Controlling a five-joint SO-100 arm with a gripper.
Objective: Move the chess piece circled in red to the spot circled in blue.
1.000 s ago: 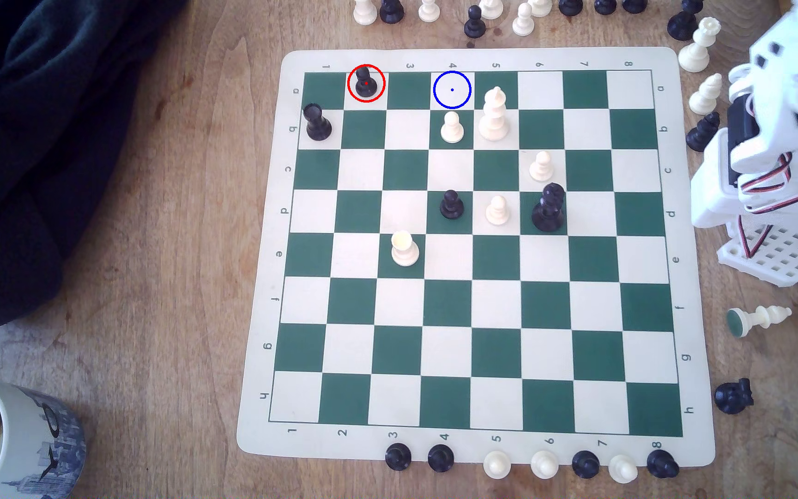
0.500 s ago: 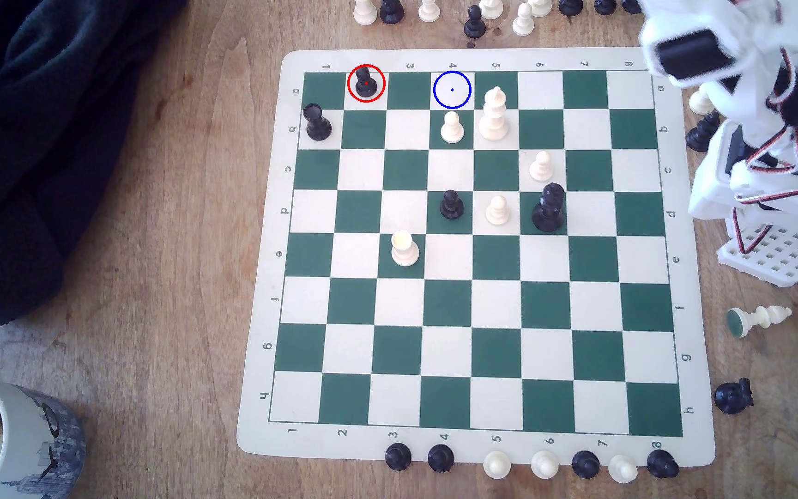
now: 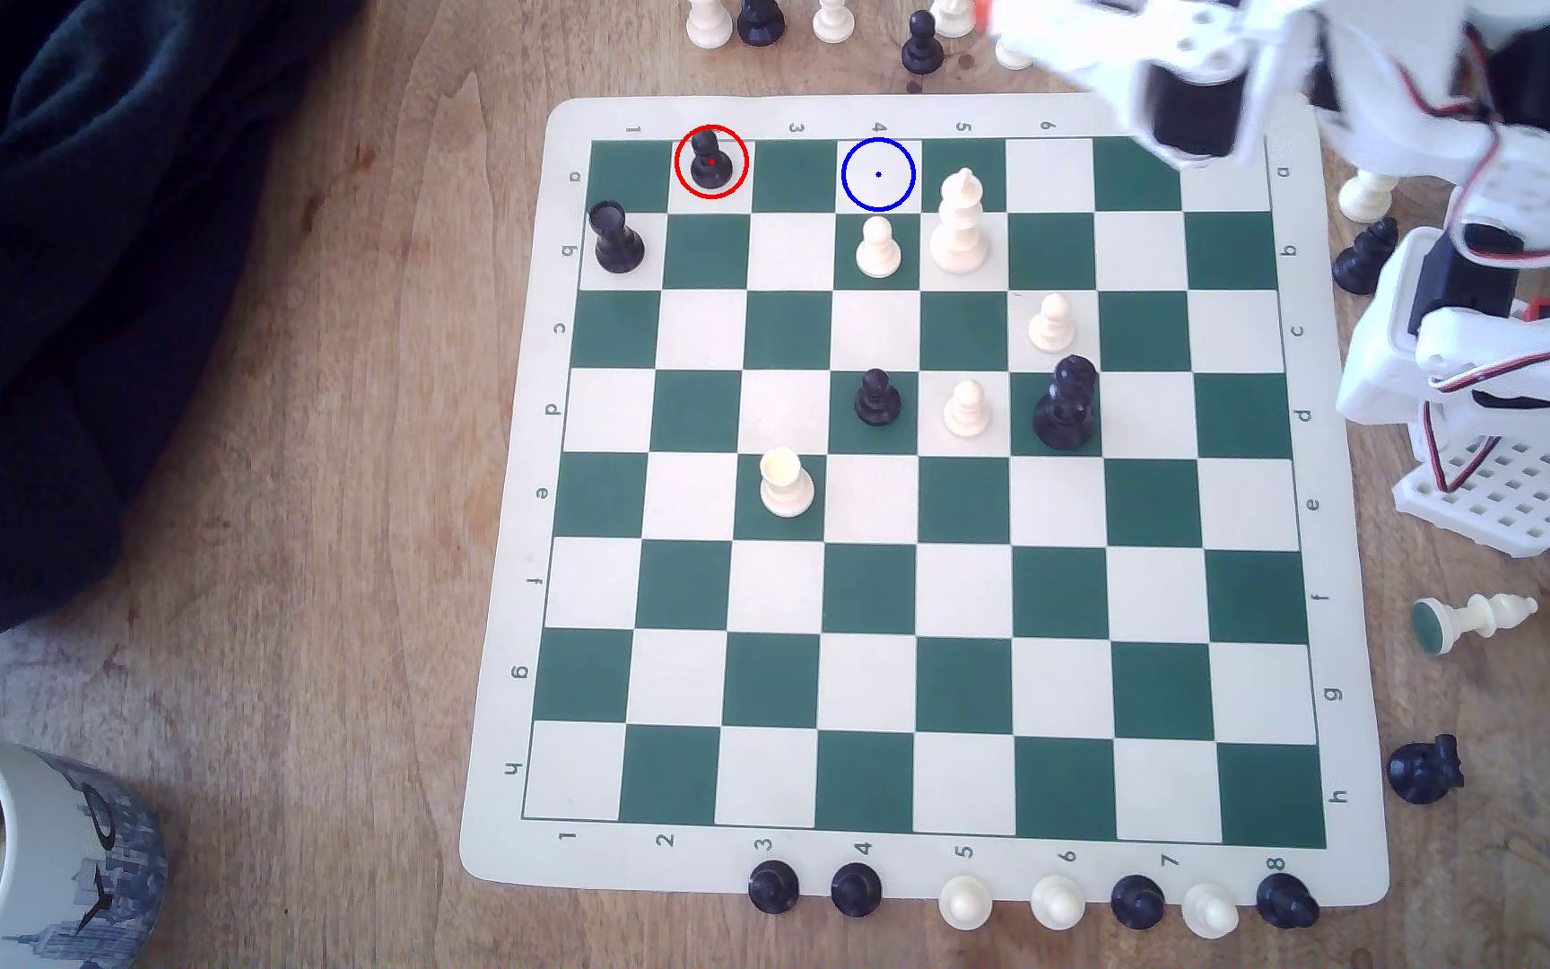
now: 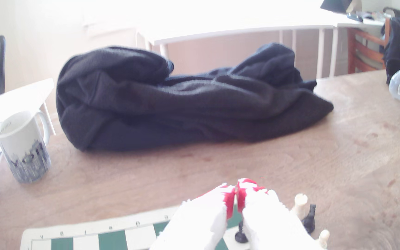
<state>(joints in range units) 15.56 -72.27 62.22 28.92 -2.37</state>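
The chess piece circled in red [image 3: 711, 163], a small black pawn, stands upright on a cream square in the board's far row, toward the exterior view's left. The spot circled in blue [image 3: 878, 174] is an empty cream square two squares to its right. My gripper [image 3: 990, 17] hangs blurred above the table beyond the board's far edge, to the right of the blue ring and well away from the pawn. In the wrist view the gripper [image 4: 237, 192] is shut, its red-tipped white fingers [image 4: 228, 197] together with nothing between them.
A white pawn [image 3: 877, 248] and a tall white piece [image 3: 959, 224] stand close to the blue ring. A black rook [image 3: 615, 238] is near the pawn. Spare pieces [image 3: 922, 42] line the table past the far edge. A black garment [image 3: 54, 279] and mug [image 3: 26, 857] lie left.
The arm has swung from the exterior view's right edge leftward over the board's far right corner, carrying the gripper along the far edge. No chess piece has moved.
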